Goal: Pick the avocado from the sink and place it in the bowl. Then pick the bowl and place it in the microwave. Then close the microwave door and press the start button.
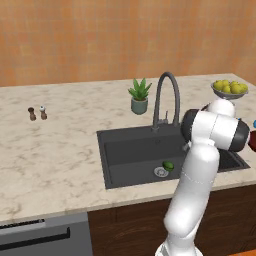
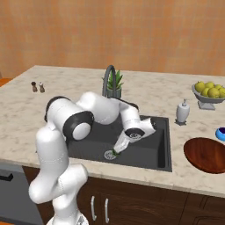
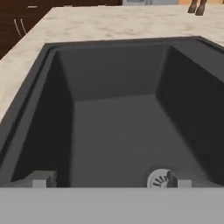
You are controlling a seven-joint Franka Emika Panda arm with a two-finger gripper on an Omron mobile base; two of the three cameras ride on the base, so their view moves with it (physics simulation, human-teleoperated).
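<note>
**Reaching into the basin for the fruit**

Lowering over the drain [image 1: 161, 172], the gripper [image 2: 115, 152] hangs inside the sink [image 1: 125, 150], its fingers spread wide and empty. One avocado [image 1: 168, 165] lies on the sink floor just beside the drain. A sound grasp would centre both fingers about the fruit before closing. Two bowls wait on the counter, to the right of the sink.

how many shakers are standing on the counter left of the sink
2. A dark brown shaker and a white-topped shaker stand side by side on the counter, well left of the sink. None seems hidden.
</note>
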